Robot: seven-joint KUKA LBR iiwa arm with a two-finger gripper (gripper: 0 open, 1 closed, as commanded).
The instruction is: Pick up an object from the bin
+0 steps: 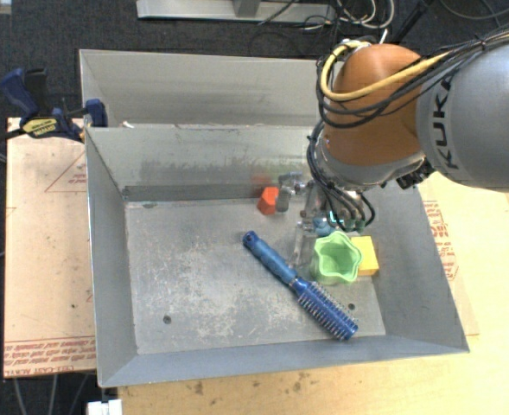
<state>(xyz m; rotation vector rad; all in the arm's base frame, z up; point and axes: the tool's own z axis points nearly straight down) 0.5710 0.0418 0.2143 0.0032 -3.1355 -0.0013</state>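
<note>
Green cup (336, 259), scalloped and mouth up, sits on the bin (194, 309) floor near the right wall. The hand (313, 227) hangs low over its left rim; whether it is released or clenched I cannot tell. I judge this the approach step, and the next move calls for closing on one thing alone. A yellow block (368, 255) rests against the cup's right side. A blue hairbrush (299, 285) just beside its left could interfere. A small orange block (269, 200) sits by the back wall.
</note>
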